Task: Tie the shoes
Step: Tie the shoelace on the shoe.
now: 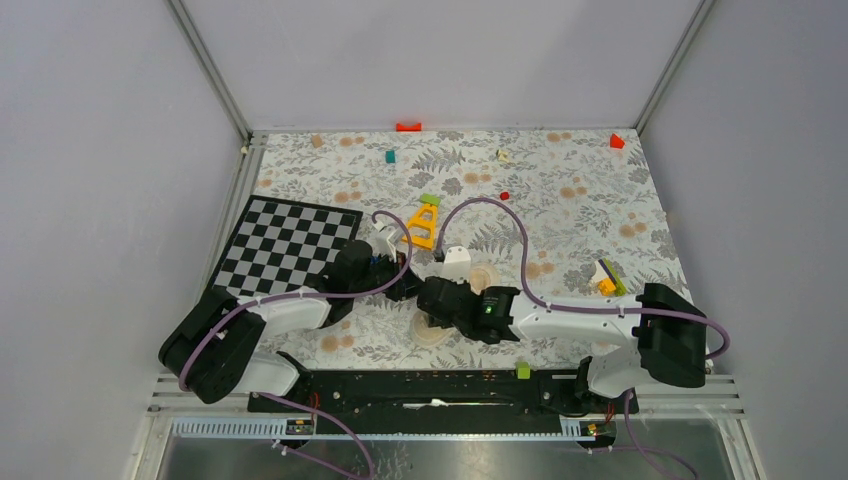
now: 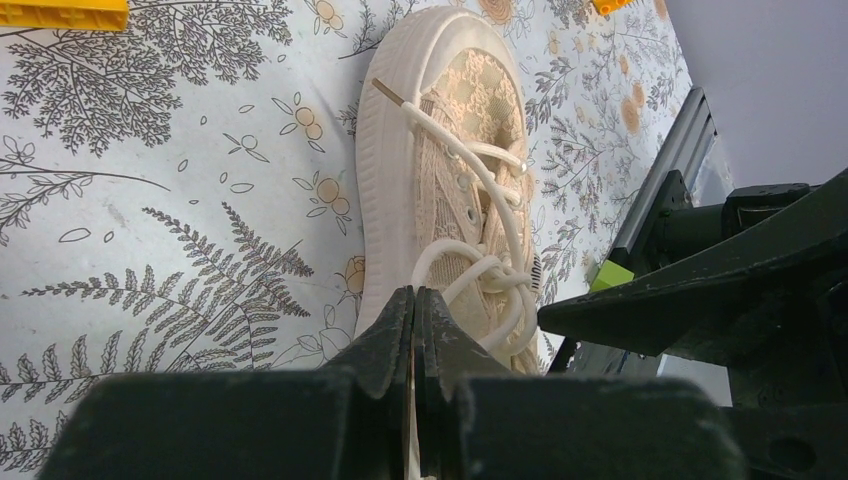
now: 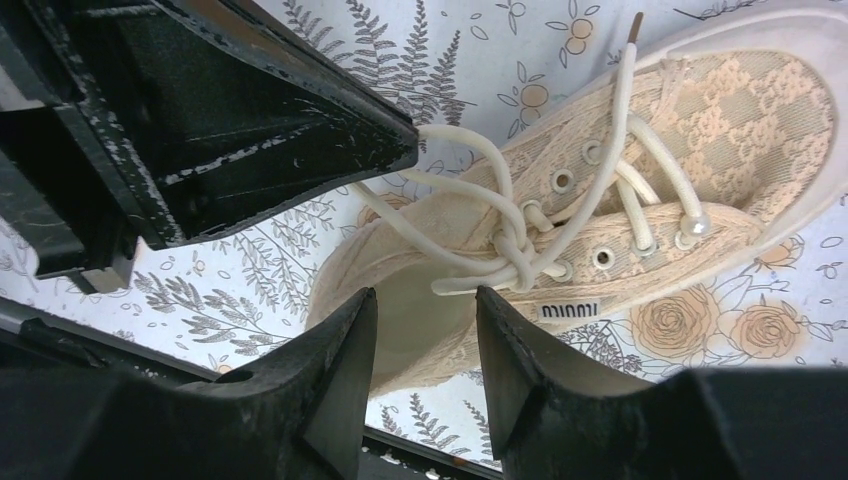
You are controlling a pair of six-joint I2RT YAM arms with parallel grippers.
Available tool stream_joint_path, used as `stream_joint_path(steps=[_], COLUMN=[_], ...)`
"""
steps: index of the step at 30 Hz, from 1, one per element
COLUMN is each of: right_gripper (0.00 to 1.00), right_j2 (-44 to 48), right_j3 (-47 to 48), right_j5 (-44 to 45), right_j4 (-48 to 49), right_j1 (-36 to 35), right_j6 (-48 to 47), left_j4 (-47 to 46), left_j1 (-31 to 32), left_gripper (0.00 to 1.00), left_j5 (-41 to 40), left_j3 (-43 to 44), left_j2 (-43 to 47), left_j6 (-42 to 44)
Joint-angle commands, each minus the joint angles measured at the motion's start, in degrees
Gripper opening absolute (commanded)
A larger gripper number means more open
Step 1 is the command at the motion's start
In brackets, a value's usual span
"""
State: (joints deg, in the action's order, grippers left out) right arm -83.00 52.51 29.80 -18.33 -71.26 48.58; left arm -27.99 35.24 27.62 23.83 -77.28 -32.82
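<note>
Shoe (image 3: 700, 130) lying on the tabletop (image 2: 150, 200), mid-tie between both arms.
And the left gripper (image 2: 415, 310) has its jaws clamped on a lace (image 3: 500, 200) loop; the right gripper (image 3: 425, 310) hovers over the heel, jaws apart. Light, floppy fabric, likely to slide, so the soft lace near the knot looks the place to pinch.

The left arm (image 1: 290, 312) and right arm (image 1: 565, 320) wear white shells with black joints, each trailing a purple cable (image 1: 520, 240). A green light (image 1: 489, 309) glows on the right one; the left pincer (image 2: 414, 300) has black fingers (image 3: 250, 150) chipped white.
</note>
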Motion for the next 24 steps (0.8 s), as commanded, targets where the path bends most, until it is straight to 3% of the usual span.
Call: stream_joint_path(steps=[1, 7, 12, 19, 24], right_gripper=[0.48, 0.48, 0.57, 0.44, 0.50], right_j2=[-0.84, -2.89, -4.73, -5.36, -6.23], right_j3=[2.09, 3.73, 5.75, 6.46, 7.83], right_j5=[3.68, 4.34, 5.54, 6.81, 9.11], right_j4=[-1.96, -3.33, -5.10, -6.20, -9.90], right_j1=[-0.45, -0.76, -1.20, -1.42, -1.82], right_j6=[-0.35, -0.83, -1.81, -2.24, -2.16], left_j4=[-3.30, -3.47, -3.65, -3.65, -3.74], left_j1=[0.26, 0.26, 0.24, 0.26, 0.26], left_gripper=[0.00, 0.00, 0.00, 0.00, 0.00], left_j5=[1.03, 1.07, 1.11, 1.14, 1.30], left_j3=[-0.28, -0.46, -0.54, -0.72, -0.71], left_j2=[1.62, 1.60, 1.69, 1.84, 1.77], left_j6=[1.18, 1.19, 1.18, 1.21, 1.18])
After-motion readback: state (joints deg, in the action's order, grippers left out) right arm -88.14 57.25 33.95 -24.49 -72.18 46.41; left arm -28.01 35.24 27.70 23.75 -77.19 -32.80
